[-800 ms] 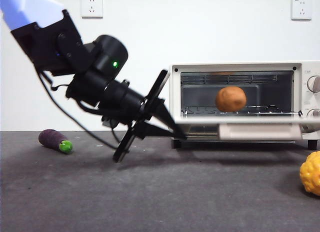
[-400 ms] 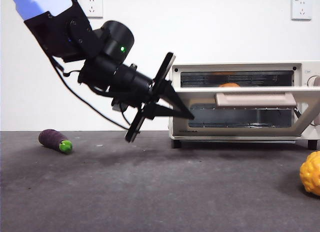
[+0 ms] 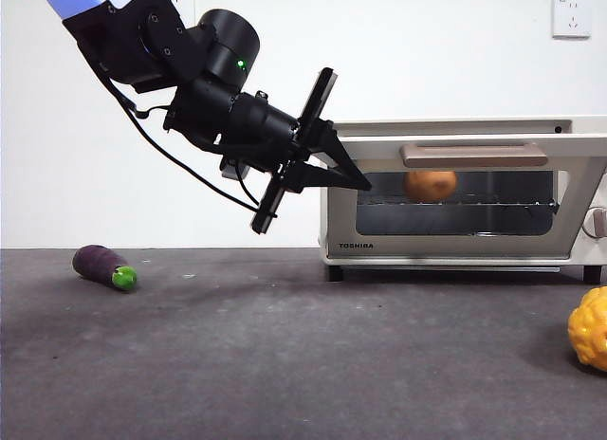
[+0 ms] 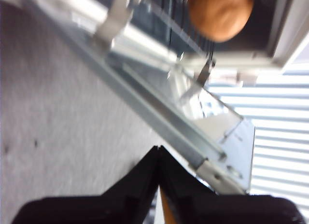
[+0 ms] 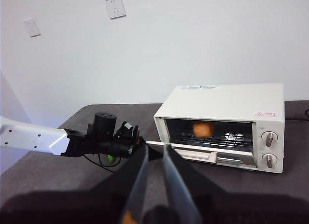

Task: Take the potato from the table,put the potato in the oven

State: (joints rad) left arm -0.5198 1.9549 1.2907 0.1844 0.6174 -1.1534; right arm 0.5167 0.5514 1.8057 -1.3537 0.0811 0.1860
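Resting inside the oven (image 3: 455,189), the potato (image 3: 430,184) lies beyond the clenched left end effector (image 3: 365,185).

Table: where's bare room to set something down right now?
The table has a wide bare stretch between the eggplant near one side and the yellow lump at the other edge, in front of the oven. Crowded: the oven's front, where the left hand is at its partly raised door, potato inside.
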